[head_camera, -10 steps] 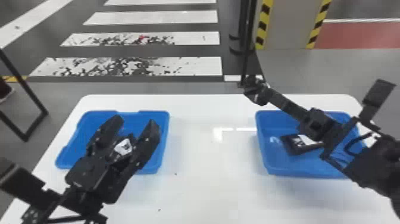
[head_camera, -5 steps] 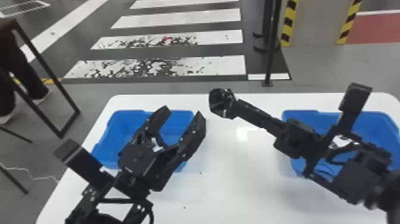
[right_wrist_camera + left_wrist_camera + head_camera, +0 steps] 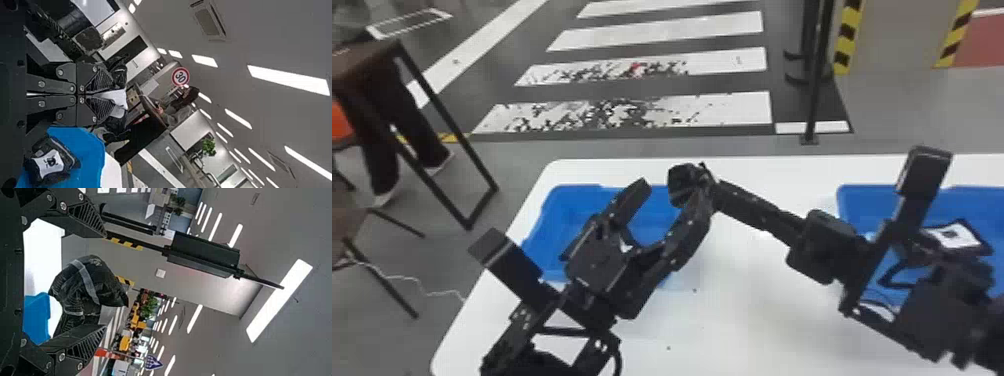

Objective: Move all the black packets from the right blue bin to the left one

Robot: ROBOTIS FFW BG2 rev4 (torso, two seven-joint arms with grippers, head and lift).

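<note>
I have both arms over the white table [image 3: 772, 320], and my right claw [image 3: 713, 191] is clenched on a black packet [image 3: 681, 187] out at its tips, in the stretch between the left bin [image 3: 559, 197] and the far edge of the table. My right wrist view shows the two fingers [image 3: 102, 80] of that claw pressed together, with the packet's dark wrapping and a pale part of it sticking out past them. My left claw [image 3: 672, 194] is released, its fingers [image 3: 632, 195] spread wide above the left bin, and the held packet shows near their tips; whether they touch it I cannot tell. From the left wrist I see that packet as a bulging, shiny black bundle with a grey band across it. The left bin sits just inside the table's far left corner, and another packet [image 3: 50, 162], black with a white label, lies in it. The right bin [image 3: 852, 205] stands well apart from it, also near the far edge, toward the right. In there lies one more black packet [image 3: 954, 236] with a white label, partly behind my right arm. Past the table's far edge, a black pole [image 3: 816, 85] stands on the floor beside the striped crossing [image 3: 732, 112].
</note>
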